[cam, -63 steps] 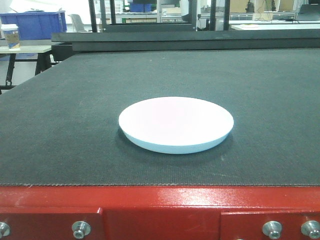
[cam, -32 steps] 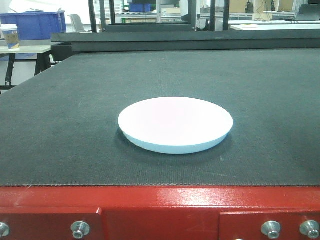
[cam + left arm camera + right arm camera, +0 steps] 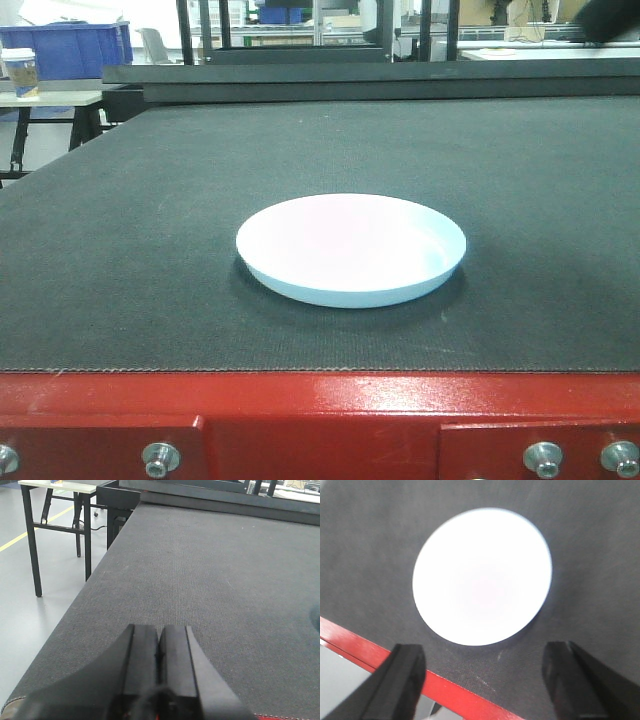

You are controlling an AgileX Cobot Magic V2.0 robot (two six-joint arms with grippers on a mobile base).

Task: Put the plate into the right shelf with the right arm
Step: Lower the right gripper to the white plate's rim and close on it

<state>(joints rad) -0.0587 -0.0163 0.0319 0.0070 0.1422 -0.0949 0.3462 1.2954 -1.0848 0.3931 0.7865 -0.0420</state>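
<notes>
The white plate point(image 3: 350, 250) with its pale bluish rim lies flat on the dark mat, near the table's front edge. The right wrist view looks down on the plate point(image 3: 482, 575). There my right gripper point(image 3: 485, 650) hangs open above the plate's near rim, its black fingers point(image 3: 405, 675) spread wide and touching nothing. A dark blurred bit of the right arm point(image 3: 612, 18) shows at the top right of the front view. My left gripper point(image 3: 159, 627) is shut and empty, low over the mat near the table's left side. The right shelf is out of view.
The mat lies on a red-framed table point(image 3: 320, 400) with bolts along its front. A black raised ledge point(image 3: 400, 80) bounds the far side. To the back left, a side table with a blue bin point(image 3: 70, 45) behind it carries a cup point(image 3: 20, 70). Its black legs point(image 3: 35, 540) stand on the grey floor.
A dark blurred part of the right arm has come into the top right corner of the front view. The plate has not moved.
</notes>
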